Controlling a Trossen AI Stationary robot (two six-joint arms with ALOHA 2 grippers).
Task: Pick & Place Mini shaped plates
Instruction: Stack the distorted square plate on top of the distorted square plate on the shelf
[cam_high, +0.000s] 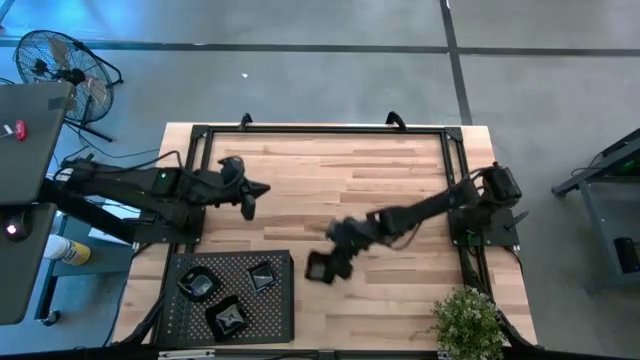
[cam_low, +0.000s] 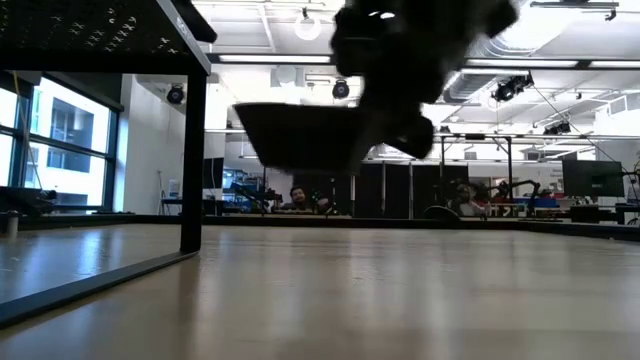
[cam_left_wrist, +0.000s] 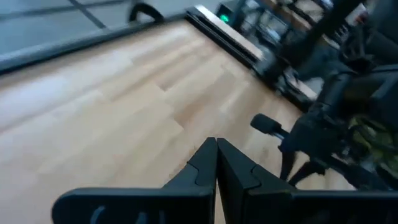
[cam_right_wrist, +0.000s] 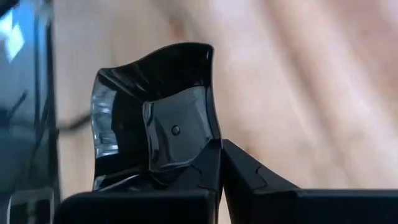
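Right wrist view, right tool (cam_right_wrist: 219, 163) pinching mini plate (cam_right_wrist: 155, 112)

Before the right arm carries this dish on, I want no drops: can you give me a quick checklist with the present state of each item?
1. Right gripper shut on the square dish: ok.
2. Dish lifted off the table: ok, a gap shows under it in the low view.
3. Grip is deep enough: cannot tell, only the dish's edge is pinched.
4. Room on the tray, which already holds three dishes: ok.
5. Left gripper shut, moving, away from the tray: ok.
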